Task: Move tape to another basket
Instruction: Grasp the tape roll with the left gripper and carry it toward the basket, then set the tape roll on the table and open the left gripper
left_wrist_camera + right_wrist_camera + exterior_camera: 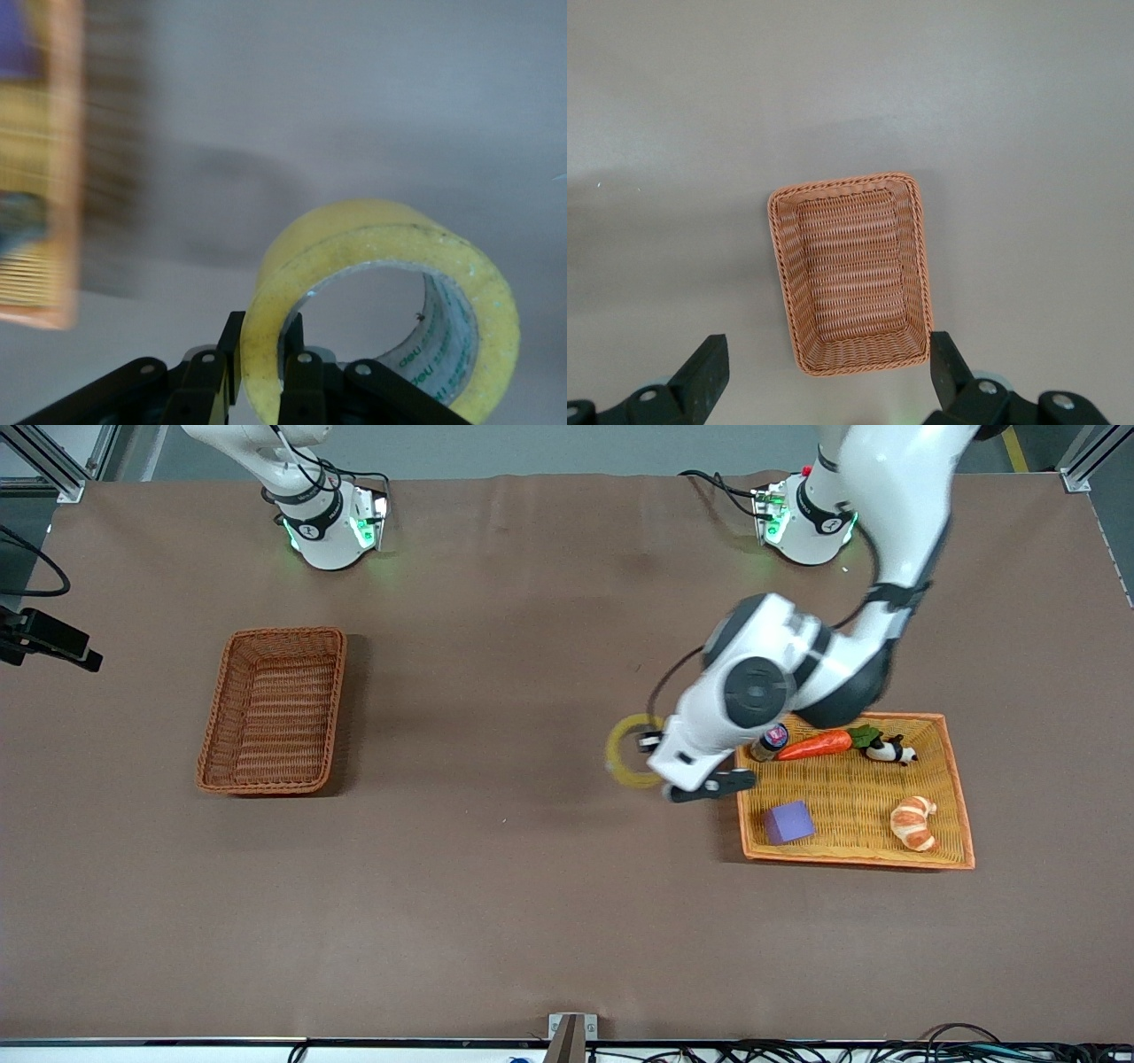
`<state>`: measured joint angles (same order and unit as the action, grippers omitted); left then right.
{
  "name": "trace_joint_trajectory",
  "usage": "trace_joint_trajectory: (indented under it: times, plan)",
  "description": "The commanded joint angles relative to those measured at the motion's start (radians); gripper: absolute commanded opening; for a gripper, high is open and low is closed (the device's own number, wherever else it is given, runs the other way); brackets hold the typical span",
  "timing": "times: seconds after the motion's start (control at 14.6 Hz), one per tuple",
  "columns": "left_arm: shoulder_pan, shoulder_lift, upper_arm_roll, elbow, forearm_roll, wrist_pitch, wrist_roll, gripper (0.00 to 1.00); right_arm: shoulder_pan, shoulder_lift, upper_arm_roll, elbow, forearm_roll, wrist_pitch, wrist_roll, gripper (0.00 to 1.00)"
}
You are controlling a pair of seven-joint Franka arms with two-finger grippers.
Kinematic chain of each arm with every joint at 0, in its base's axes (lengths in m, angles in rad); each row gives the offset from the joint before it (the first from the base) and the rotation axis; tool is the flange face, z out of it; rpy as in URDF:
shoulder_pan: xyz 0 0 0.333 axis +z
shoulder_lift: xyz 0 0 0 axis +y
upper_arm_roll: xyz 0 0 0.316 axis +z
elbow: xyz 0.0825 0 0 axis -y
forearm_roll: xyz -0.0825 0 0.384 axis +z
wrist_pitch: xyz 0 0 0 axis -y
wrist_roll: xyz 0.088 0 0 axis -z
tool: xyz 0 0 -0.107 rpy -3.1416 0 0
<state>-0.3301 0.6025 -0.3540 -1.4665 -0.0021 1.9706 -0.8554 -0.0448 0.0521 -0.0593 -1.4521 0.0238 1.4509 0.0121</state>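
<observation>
One roll matters here: the tape (pixel 631 751), a translucent yellowish ring, hangs in the air over bare surface (pixel 496 886) just beside the orange-yellow tray (pixel 961 815), on the side of it toward the right arm's end. From the left wrist view I see the left claw (pixel 259 372) pinching the ring's wall, one finger (pixel 209 376) outside the roll and the other through its hole, so the tape (pixel 381 301) stands on edge with green printing visible on its inner core. In the front view the left claw (pixel 660 760) sits at the end of an arm reaching down from its base at the top.

The tray holds a purple cube (pixel 788 822), a croissant (pixel 914 823), a carrot (pixel 819 743), a small panda figure (pixel 890 751) and a small bottle (pixel 769 741) partly under the arm.

The reddish-brown basket (pixel 273 709) sits well apart, toward the right arm's end of the surface, with nothing in it. My right wrist view looks straight down on that basket (pixel 852 274); the right claw (pixel 824 372) hangs over it with its fingers spread wide and holding nothing. The right arm waits.
</observation>
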Motion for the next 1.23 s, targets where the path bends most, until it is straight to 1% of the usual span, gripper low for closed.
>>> trace_joint_trajectory:
  times: [0.0,0.07,0.21,0.27,0.41,0.55,0.62,0.69,0.75,0.82,0.96,1.17]
  plan:
    - [-0.097,0.111,0.010,0.092,0.017,0.095,-0.121,0.01,-0.009,-0.021,0.003,-0.024,0.016,0.008,-0.012,1.00]
    - [-0.118,0.131,0.015,0.092,0.016,0.129,-0.131,0.01,-0.009,-0.021,0.003,-0.024,0.015,0.008,-0.012,1.00]
    - [-0.191,0.175,0.026,0.092,0.020,0.207,-0.180,0.01,-0.009,-0.021,0.003,-0.024,0.016,0.008,-0.012,1.00]
    - [-0.239,0.200,0.056,0.092,0.024,0.247,-0.221,0.01,-0.009,-0.021,0.003,-0.024,0.016,0.008,-0.012,1.00]
    - [-0.335,0.224,0.133,0.092,0.021,0.255,-0.234,0.01,-0.009,-0.021,0.003,-0.024,0.016,0.008,-0.012,1.00]
    - [-0.378,0.250,0.158,0.092,0.022,0.257,-0.237,0.05,-0.009,-0.020,0.003,-0.024,0.018,0.008,-0.012,1.00]
    - [-0.382,0.250,0.165,0.091,0.024,0.257,-0.235,0.15,-0.006,-0.020,0.004,-0.024,0.021,0.009,-0.012,1.00]
    - [-0.380,0.249,0.165,0.091,0.025,0.257,-0.237,0.45,-0.001,-0.018,0.006,-0.024,0.033,0.011,-0.012,1.00]
    - [-0.376,0.241,0.173,0.091,0.027,0.257,-0.231,0.99,0.003,-0.017,0.010,-0.024,0.039,0.014,-0.012,1.00]
    - [-0.366,0.226,0.181,0.092,0.037,0.249,-0.225,1.00,0.012,-0.015,0.013,-0.024,0.041,0.017,-0.012,1.00]
    - [-0.333,0.147,0.193,0.091,0.086,0.226,-0.218,1.00,0.064,-0.008,0.012,-0.025,0.041,0.032,-0.011,1.00]
    - [-0.193,-0.025,0.193,0.091,0.158,0.058,-0.192,1.00,0.184,0.038,0.013,-0.033,0.039,0.066,0.011,1.00]
